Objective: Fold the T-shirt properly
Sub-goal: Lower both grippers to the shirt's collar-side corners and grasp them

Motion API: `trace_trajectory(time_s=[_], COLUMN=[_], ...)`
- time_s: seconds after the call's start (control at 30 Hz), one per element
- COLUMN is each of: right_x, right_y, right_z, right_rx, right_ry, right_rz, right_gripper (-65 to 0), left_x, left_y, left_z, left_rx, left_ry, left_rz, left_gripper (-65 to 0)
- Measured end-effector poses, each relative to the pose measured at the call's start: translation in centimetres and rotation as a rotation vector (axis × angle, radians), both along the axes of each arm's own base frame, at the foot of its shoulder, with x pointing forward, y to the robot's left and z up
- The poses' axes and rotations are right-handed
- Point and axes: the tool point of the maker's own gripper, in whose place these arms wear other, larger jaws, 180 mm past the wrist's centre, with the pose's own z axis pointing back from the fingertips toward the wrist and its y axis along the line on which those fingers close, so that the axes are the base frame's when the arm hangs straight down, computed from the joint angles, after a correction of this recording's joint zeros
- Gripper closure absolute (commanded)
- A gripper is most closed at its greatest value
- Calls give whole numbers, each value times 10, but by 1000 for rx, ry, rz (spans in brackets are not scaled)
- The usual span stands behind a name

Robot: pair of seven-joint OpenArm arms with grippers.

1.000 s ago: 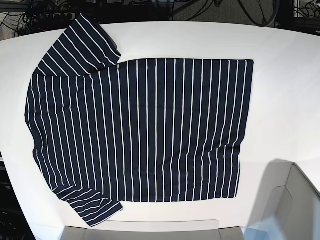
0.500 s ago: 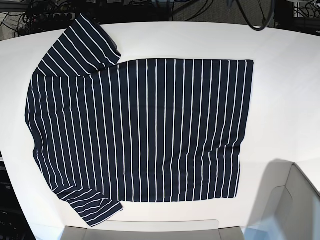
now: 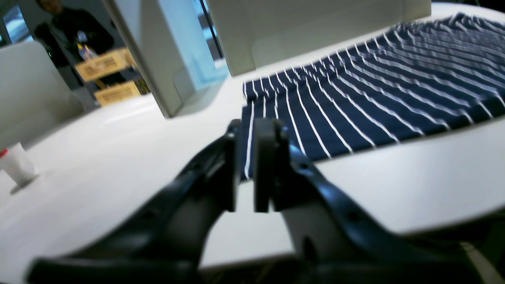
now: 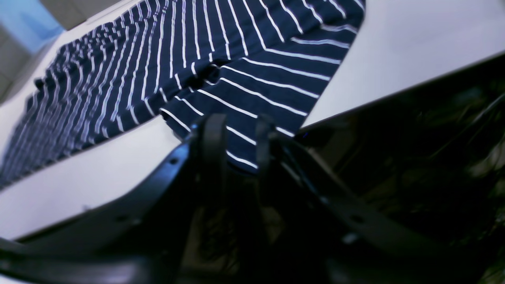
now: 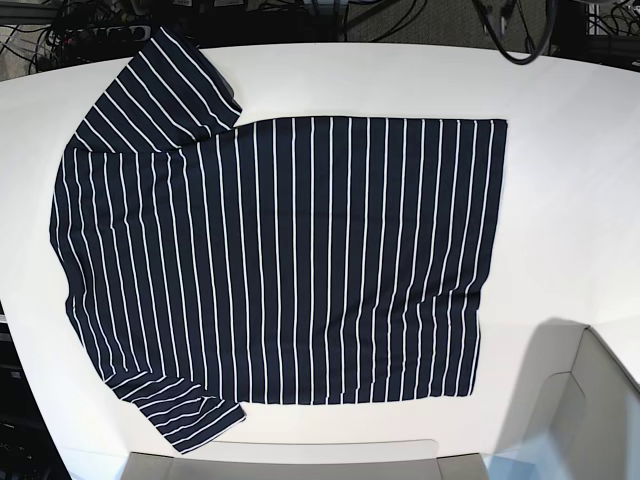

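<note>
The T-shirt [image 5: 290, 260], dark navy with thin white stripes, lies flat on the white table [image 5: 570, 150], sleeves to the left and hem to the right. Neither gripper shows in the base view. In the left wrist view my left gripper [image 3: 247, 134] hangs over the table's edge, just short of a hem corner of the T-shirt [image 3: 375, 90]. Its jaws are a narrow gap apart and hold nothing. In the right wrist view my right gripper [image 4: 240, 130] hovers at the table's edge in front of a sleeve of the T-shirt [image 4: 158, 59]. It is open and empty.
An open white box [image 5: 590, 400] stands at the table's near right corner, and a flat white panel [image 5: 290, 460] lies along the near edge. A white cup [image 3: 15, 165] stands off to the side. Cables hang behind the far edge.
The T-shirt lies exactly as before. Only a dark cable loop at the top right of the base view has shifted a little.
</note>
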Motion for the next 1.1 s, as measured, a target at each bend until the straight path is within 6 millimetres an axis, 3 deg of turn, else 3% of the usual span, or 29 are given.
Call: trace_trajectory(time_s=[0.2, 0.37, 0.6, 0.87, 1.1], right_x=[5, 17, 37, 56, 79], right_y=[-29, -59, -95, -102, -97], right_z=[-10, -16, -16, -27, -62], right_rx=[47, 122, 144, 194, 263], right_ry=[118, 121, 131, 163, 243], right_rz=[18, -125, -172, -165, -171], right_gripper=[-287, -291, -291, -291, -291], left_x=[18, 27, 29, 30, 31], left_y=[-4, -3, -3, -3, -3], left_z=[5, 5, 6, 6, 6], left_rx=[-17, -21, -20, -21, -21], left_ry=[35, 57, 54, 53, 49], left_rz=[4, 13, 12, 13, 13], left_gripper=[-143, -143, -143, -143, -143])
